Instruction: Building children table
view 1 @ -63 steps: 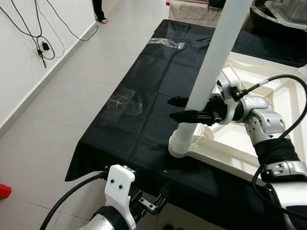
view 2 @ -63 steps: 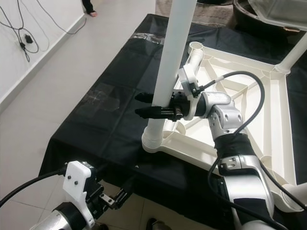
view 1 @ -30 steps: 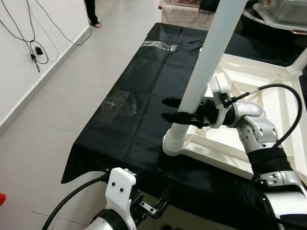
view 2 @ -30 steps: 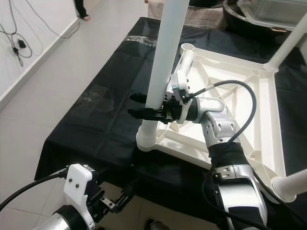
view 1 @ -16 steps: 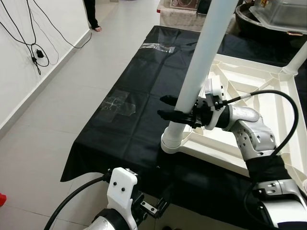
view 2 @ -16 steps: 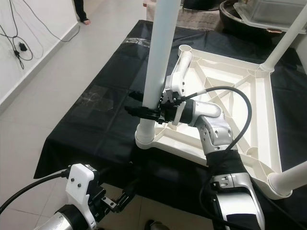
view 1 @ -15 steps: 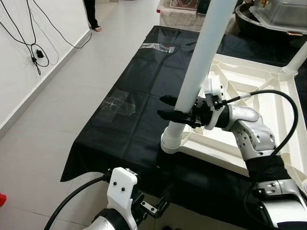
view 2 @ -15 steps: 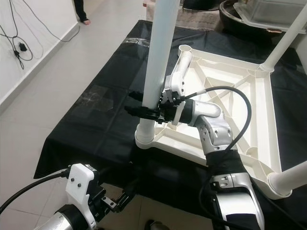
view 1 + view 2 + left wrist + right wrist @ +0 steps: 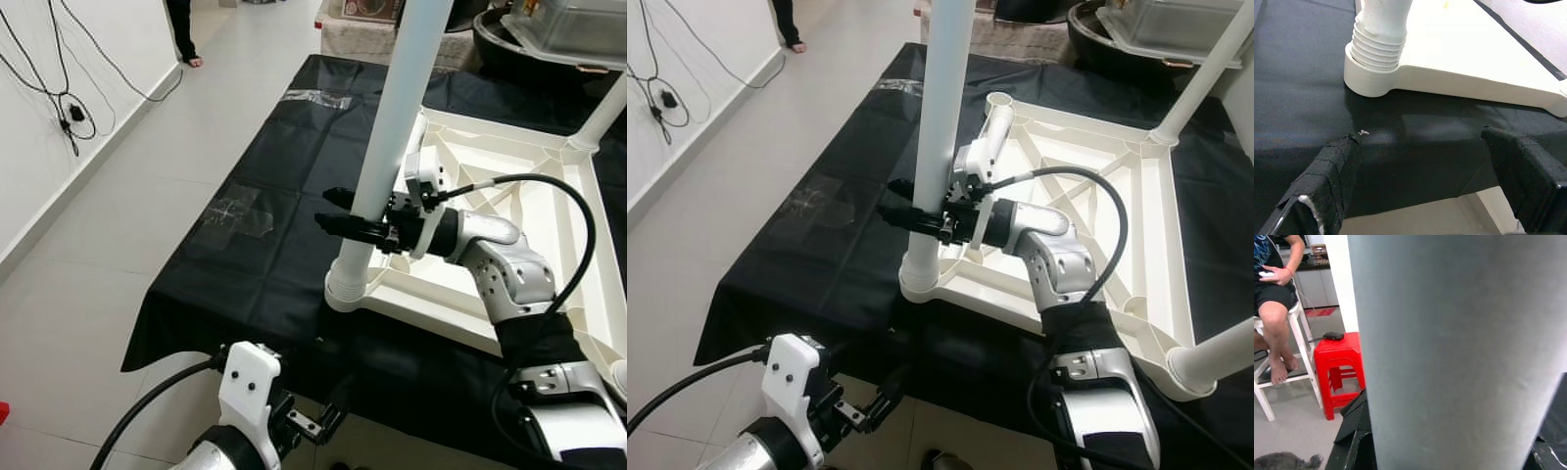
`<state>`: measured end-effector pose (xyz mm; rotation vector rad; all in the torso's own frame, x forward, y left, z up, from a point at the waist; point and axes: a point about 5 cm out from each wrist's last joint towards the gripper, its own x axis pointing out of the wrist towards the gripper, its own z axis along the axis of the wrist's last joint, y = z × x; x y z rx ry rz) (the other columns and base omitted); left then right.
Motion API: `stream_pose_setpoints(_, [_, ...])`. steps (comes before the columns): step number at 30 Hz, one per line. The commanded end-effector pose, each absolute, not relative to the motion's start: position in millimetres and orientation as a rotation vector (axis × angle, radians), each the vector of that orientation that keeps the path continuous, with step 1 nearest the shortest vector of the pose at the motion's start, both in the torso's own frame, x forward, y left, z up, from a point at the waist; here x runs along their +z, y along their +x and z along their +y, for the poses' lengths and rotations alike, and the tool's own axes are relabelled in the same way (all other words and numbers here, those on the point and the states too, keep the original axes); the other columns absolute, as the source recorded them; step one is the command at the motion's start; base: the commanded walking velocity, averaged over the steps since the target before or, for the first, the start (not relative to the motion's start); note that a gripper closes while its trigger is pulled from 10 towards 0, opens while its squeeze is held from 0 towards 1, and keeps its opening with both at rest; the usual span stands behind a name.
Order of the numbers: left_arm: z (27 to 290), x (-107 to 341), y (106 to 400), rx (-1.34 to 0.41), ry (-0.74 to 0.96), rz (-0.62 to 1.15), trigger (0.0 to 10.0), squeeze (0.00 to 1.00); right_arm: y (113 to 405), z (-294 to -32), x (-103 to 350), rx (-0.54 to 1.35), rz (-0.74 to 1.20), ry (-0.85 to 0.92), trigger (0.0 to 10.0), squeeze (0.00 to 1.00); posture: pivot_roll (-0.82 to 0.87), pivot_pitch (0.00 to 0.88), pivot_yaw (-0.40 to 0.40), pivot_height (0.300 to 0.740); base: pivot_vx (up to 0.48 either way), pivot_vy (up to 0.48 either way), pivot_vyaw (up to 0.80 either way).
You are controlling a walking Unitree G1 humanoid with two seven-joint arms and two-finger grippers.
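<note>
A white children's table top [image 9: 436, 311] lies upside down on a table draped in black cloth [image 9: 284, 245]. A long white leg [image 9: 392, 108] stands nearly upright in its near-left corner socket [image 9: 346, 291]. My right gripper [image 9: 327, 208] is shut on this leg a little above the socket, one black finger on each side. In the right wrist view the leg [image 9: 1449, 347] is very close. My left gripper [image 9: 318, 423] hangs low, just above the table's front edge. Its fingers [image 9: 1327, 176] stand open with nothing between them, pointing toward the socket [image 9: 1374, 73].
Two more white legs rise from the far-right [image 9: 1215, 59] and near-right [image 9: 1215, 357] corners. The far-left socket [image 9: 999, 101] holds nothing. Clear tape [image 9: 235, 211] marks the cloth. Cables [image 9: 69, 108] hang on the left wall. A red stool [image 9: 1342, 367] and a seated person [image 9: 1273, 298] are beyond.
The camera has shifted and the scene sits a little differently. My right gripper stays on the leg, which leans less than before. The left arm has not moved.
</note>
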<state>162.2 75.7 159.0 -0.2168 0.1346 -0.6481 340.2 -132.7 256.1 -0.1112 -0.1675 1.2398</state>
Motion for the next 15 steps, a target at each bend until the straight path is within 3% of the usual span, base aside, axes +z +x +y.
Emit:
stream_pose_setpoints(1, [75.2, 155.0, 160.0, -0.652, -0.217, 0.156, 10.0, 0.0, 339.3, -126.8, 238.5, 1.254, -0.083, -0.097, 10.0, 0.0, 0.12, 0.206, -0.071, 0.74, 0.0, 0.0, 0.0])
stream_pose_setpoints(15, [74.6, 154.8, 162.3, -0.652, -0.218, 0.151, 10.0, 0.0, 341.5, -129.1, 237.5, 1.231, -0.069, -0.091, 10.0, 0.0, 0.12, 0.203, -0.073, 0.74, 0.0, 0.0, 0.0])
